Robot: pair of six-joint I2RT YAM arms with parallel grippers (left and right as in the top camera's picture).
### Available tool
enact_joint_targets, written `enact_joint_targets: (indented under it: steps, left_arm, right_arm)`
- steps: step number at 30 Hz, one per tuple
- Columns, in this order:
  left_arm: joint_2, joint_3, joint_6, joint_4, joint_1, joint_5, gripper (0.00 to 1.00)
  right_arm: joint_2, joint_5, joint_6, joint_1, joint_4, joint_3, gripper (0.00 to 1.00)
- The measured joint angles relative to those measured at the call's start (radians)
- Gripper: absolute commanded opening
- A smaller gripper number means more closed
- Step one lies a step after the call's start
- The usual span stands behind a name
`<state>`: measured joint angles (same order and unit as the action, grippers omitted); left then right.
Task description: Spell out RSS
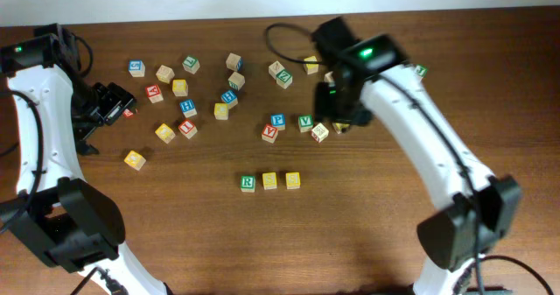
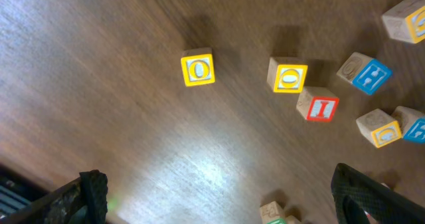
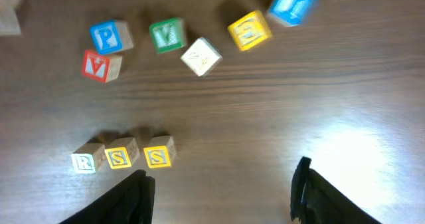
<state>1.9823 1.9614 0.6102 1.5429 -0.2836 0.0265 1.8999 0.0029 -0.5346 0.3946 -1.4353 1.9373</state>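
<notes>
R block (image 1: pixel 248 182) and two S blocks (image 1: pixel 269 180) lie side by side in one row on the table (image 1: pixel 350 242).
Left gripper (image 2: pixel 218 177) has jaws spread wide, right gripper has jaws about half open, and both hold nothing.

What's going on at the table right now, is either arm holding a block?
Neither arm holds anything. The left end effector and right end effector are both open with nothing between their fingers. Near the middle of the table, three blocks sit in a row: the R block, the first S block and the second S block, so RSS looks spelled out. The spare letter blocks lie scattered farther back.
</notes>
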Motion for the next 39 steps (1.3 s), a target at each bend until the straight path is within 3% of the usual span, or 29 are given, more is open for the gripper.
enact_joint_targets:
  steps: [1,2,5,8,9,10,13,14,15,16,18,19,24,28,33,39]
  left_arm:
    - [0.000,0.000,0.000,-0.001,0.000,0.000,0.99]
    - [0.000,0.000,0.000,-0.001,0.000,0.000,0.99]
    - [0.000,0.000,0.000,-0.003,0.000,0.000,0.99]
    - [0.000,0.000,0.000,0.016,0.000,0.046,0.98]
    - [0.000,0.000,-0.043,0.036,0.000,0.096,0.88]
    - [0.000,-0.002,-0.111,0.047,0.005,0.142,0.84]
    - [-0.003,-0.100,-0.236,0.087,0.109,0.157,0.73]
    - [-0.002,-0.157,-0.253,0.058,0.156,0.142,0.64]
    - [-0.006,-0.241,-0.272,0.002,0.216,0.122,0.44]
    - [-0.005,-0.338,-0.281,-0.071,0.281,0.106,0.33]
    - [-0.011,-0.475,-0.291,-0.270,0.352,0.086,0.06]
    - [-0.009,-0.541,-0.293,-0.331,0.398,0.085,0.00]
    - [-0.008,-0.601,-0.298,-0.442,0.506,0.079,0.00]
    - [-0.008,-0.608,-0.298,-0.449,0.579,0.077,0.00]
    - [-0.008,-0.710,-0.312,-0.491,0.589,0.084,0.00]
    - [-0.008,-0.715,-0.394,-0.521,0.546,0.235,0.00]
  right_arm:
    - [-0.039,0.001,0.030,-0.047,-0.043,0.037,0.86]
    - [-0.062,0.000,0.068,-0.078,-0.070,0.046,0.92]
    - [-0.078,0.005,0.162,-0.160,-0.150,0.053,0.90]
    - [-0.073,0.013,0.182,-0.166,-0.093,0.008,0.88]
    - [-0.068,0.017,0.187,-0.166,-0.064,-0.018,0.87]
    - [-0.066,0.020,0.191,-0.166,-0.040,-0.041,0.86]
    - [-0.063,0.024,0.196,-0.166,0.001,-0.150,0.66]
    - [-0.063,0.019,0.197,-0.166,0.019,-0.187,0.56]
    - [-0.061,-0.003,0.199,-0.163,0.060,-0.267,0.28]
    - [-0.057,-0.012,0.197,-0.159,0.079,-0.304,0.09]
    - [-0.060,-0.040,0.193,-0.140,0.155,-0.396,0.06]
    - [-0.054,-0.066,0.196,-0.119,0.190,-0.454,0.06]
    - [-0.051,-0.161,0.190,-0.010,0.417,-0.602,0.04]
    - [-0.051,-0.205,0.087,0.047,0.548,-0.681,0.04]
    - [-0.051,-0.241,0.056,0.052,0.584,-0.696,0.04]
    - [-0.049,-0.324,0.073,0.052,0.603,-0.696,0.04]
